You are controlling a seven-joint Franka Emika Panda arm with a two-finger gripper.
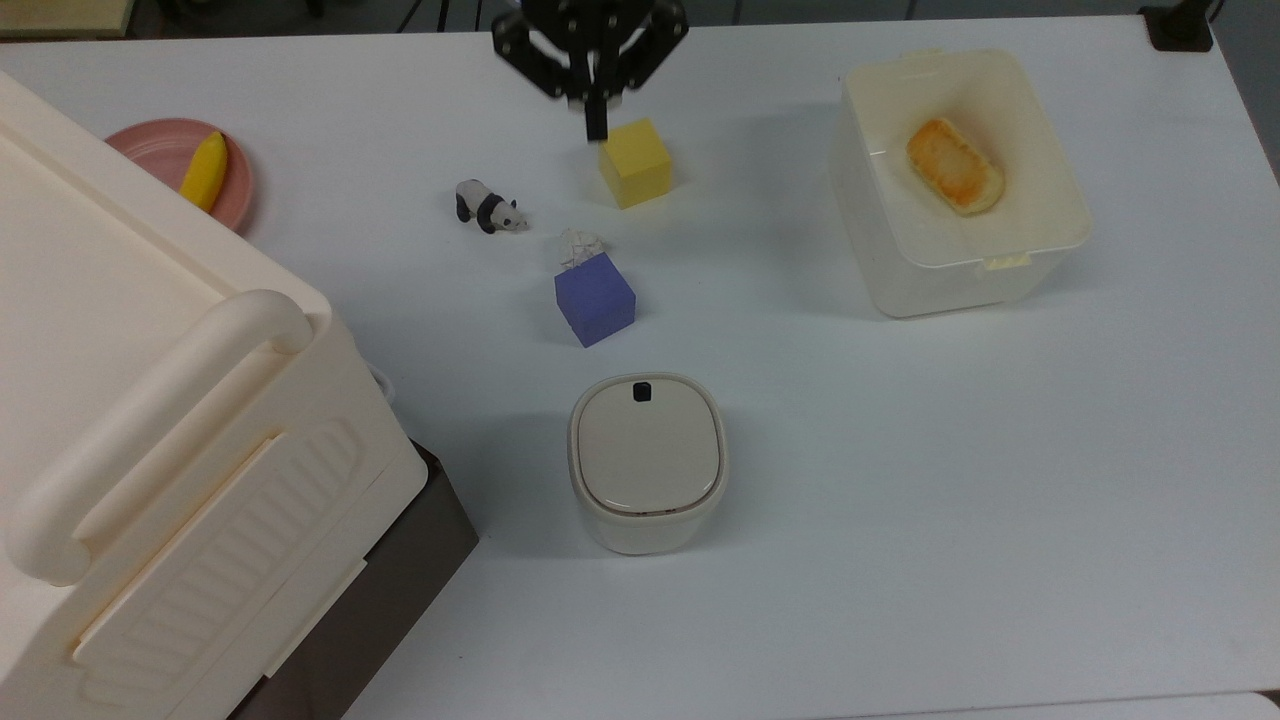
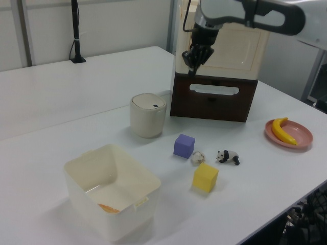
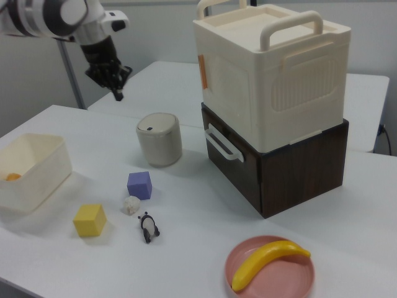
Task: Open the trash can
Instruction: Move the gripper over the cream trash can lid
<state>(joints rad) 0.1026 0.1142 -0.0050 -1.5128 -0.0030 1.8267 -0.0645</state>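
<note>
Well up off the bench (image 1: pixel 900 450), the end effector (image 1: pixel 596 128) hangs with its fingers pressed together and nothing between them, showing in the top view at the top edge beside the yellow cube (image 1: pixel 634 162). From there the trash can (image 1: pixel 647 462) sits well apart toward the top view's bottom, past the purple cube (image 1: pixel 595 298), lid flat and closed. Its small black button (image 1: pixel 642 391) is on the rim edge facing the arm, so I'd judge the coming move must travel across and down.
</note>
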